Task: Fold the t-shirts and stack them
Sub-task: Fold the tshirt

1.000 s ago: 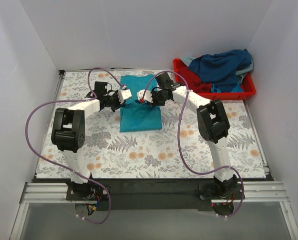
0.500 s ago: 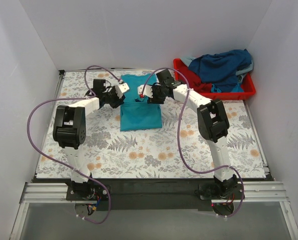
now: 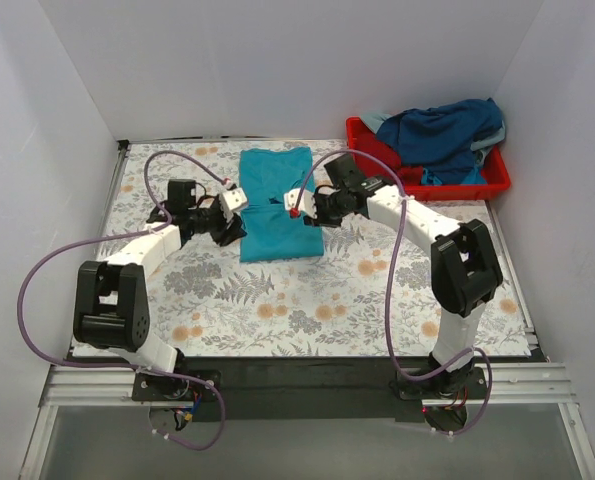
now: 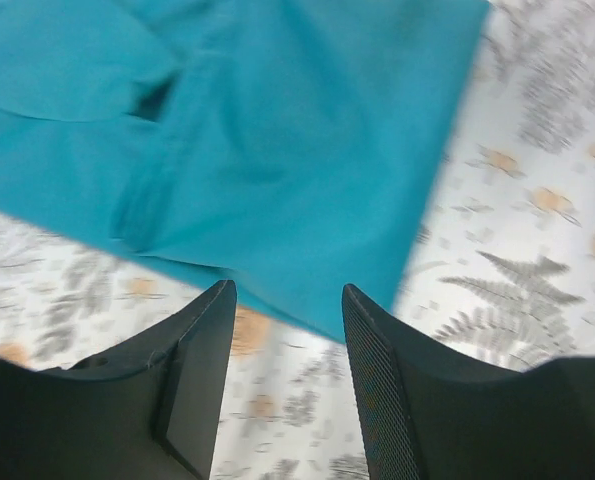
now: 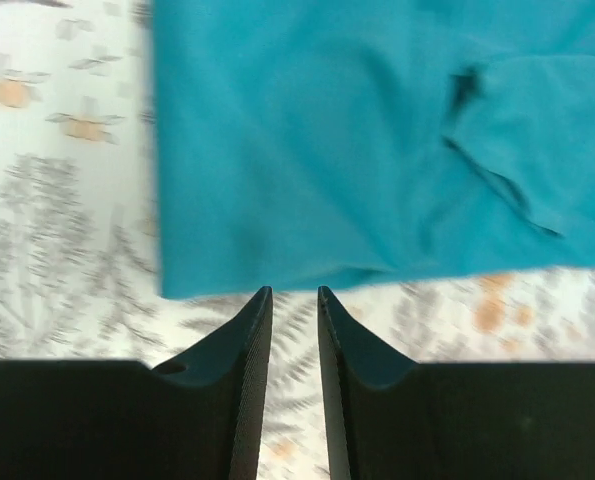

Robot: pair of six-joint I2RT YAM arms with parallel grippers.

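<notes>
A teal-turquoise t-shirt point(image 3: 275, 215) lies folded into a long rectangle on the floral table, at the middle back. My left gripper point(image 3: 239, 205) is at its left edge, open and empty. In the left wrist view the shirt point(image 4: 307, 150) lies just beyond the gripper point(image 4: 285, 290). My right gripper point(image 3: 295, 207) is at the shirt's right side. In the right wrist view its jaws stand a narrow gap apart point(image 5: 294, 290), empty, just short of the shirt's edge point(image 5: 377, 140). A navy blue shirt point(image 3: 442, 135) with red cloth point(image 3: 402, 172) under it is piled at the back right.
The red plastic tray point(image 3: 499, 181) holding the pile stands in the back right corner. White walls close in the table on three sides. Purple cables loop over both arms. The floral tablecloth point(image 3: 307, 300) spreads in front of the shirt.
Both grippers have risen a little from the teal shirt and moved slightly toward the front. The left arm has swung out to the left. The shirt lies flat.
</notes>
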